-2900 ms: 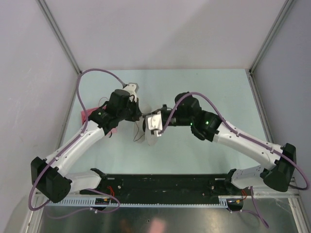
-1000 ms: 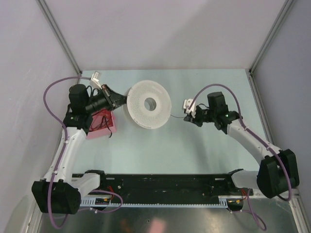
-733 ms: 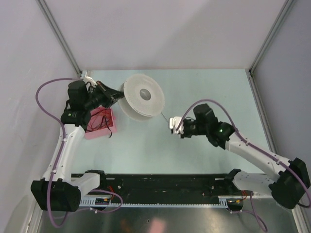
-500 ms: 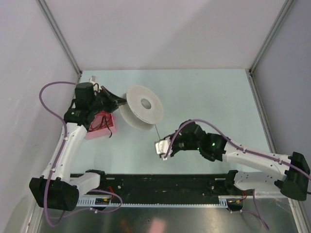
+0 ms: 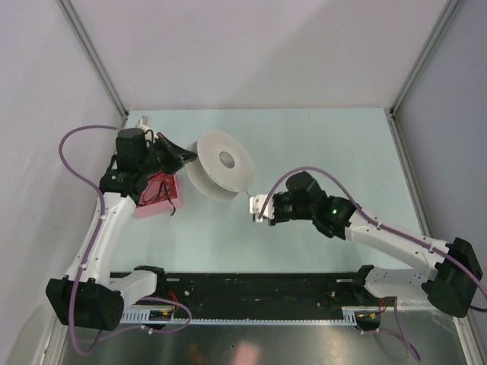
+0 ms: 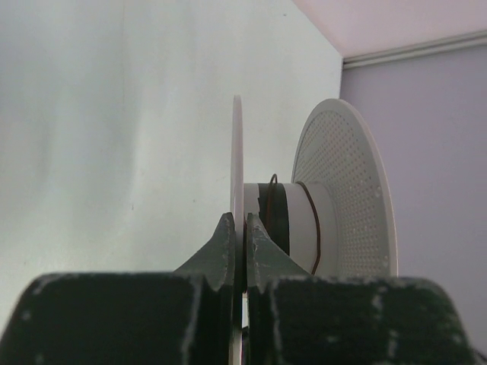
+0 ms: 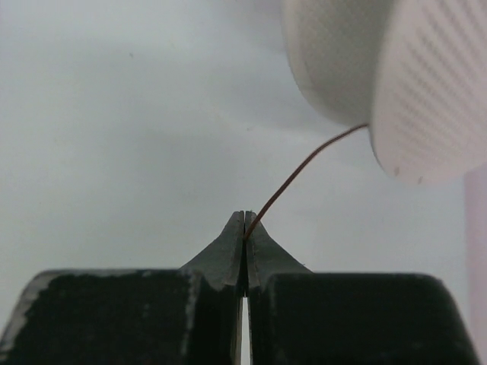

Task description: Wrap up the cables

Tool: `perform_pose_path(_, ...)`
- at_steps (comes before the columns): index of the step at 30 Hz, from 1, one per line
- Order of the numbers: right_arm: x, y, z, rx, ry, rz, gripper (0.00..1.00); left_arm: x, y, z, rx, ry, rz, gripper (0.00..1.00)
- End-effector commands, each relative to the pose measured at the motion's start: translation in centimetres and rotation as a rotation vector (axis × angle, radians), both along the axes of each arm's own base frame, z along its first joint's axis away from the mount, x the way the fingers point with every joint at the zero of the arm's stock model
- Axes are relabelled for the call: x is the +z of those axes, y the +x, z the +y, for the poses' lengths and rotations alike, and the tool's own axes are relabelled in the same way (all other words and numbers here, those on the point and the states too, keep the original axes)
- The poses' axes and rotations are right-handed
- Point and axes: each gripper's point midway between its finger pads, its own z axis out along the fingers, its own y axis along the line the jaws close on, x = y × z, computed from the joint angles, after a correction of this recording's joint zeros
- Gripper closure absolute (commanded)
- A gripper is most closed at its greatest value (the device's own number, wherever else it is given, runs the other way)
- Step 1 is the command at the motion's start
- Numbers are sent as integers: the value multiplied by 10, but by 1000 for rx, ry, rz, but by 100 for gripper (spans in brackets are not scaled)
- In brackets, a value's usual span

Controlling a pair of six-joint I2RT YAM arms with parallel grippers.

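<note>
Overhead first: the left gripper point(image 5: 190, 157) reaches from the far left corner to the near rim of the pale spool point(image 5: 221, 163), which stands tilted on edge over the pale green table point(image 5: 327, 144). Its fingertips run in behind the rim, so from this view I cannot tell how the fingers stand. The right gripper point(image 5: 257, 207) sits just below and right of the spool, and its fingertips are too small to read. Between the two runs the cable point(image 5: 249, 192), a hair-thin dark line that is hard to make out against the table. Under the left forearm lies a pink tray point(image 5: 158, 199), partly covered by the arm, with thin dark strands point(image 5: 155, 190) curling on it.

From the left wrist, the left gripper point(image 6: 237, 226) has its fingers pressed together on the thin edge of the spool's near disc point(image 6: 237, 152). The gripper body hides the lower part of the spool. Beyond the disc the white hub point(image 6: 300, 220) carries the cable point(image 6: 275, 217) as a dark wound band, with one more turn farther along; the perforated far disc point(image 6: 350, 190) stands behind.

From the right wrist, the right gripper point(image 7: 244, 220) has its fingers closed tight on the cable point(image 7: 297, 171), a dark red strand that rises from the tips in a curve up and right and passes behind the rim of the perforated disc point(image 7: 426, 84). The top and right edges of this view cut off the spool, so where the strand meets the hub is hidden.
</note>
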Motion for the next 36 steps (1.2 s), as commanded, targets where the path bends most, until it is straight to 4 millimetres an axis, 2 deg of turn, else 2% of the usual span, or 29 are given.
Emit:
perform_pose_path(1,16,6,-9,-26,144,141,100,97,-6,-21,-171,-54,-351,100)
perform_pose_path(4,26,20,-15,-56,229,162,100,122,-16,-31,-258,-69,-437,100)
perform_pose_path(7,39,30,-19,-83,302,158,100,139,-27,-41,-333,-110,-473,100)
perform_pose_path(14,69,38,-19,-83,404,89,100,182,-52,-52,-444,-176,-579,100)
perform_pose_path(16,76,38,-21,-84,422,75,90,191,-57,-53,-465,-175,-604,100)
perform_pose_path(20,88,36,-28,-104,447,55,63,204,-65,-55,-492,-178,-633,100)
perform_pose_path(23,100,34,-38,-125,475,47,49,207,-66,-55,-500,-179,-639,100)
perform_pose_path(28,116,30,-56,-171,528,62,38,215,-67,-56,-511,-182,-656,100)
perform_pose_path(31,123,31,-67,-216,565,95,27,218,-67,-57,-521,-191,-658,100)
perform_pose_path(36,117,41,-79,-376,642,269,19,220,-65,-57,-511,-213,-654,100)
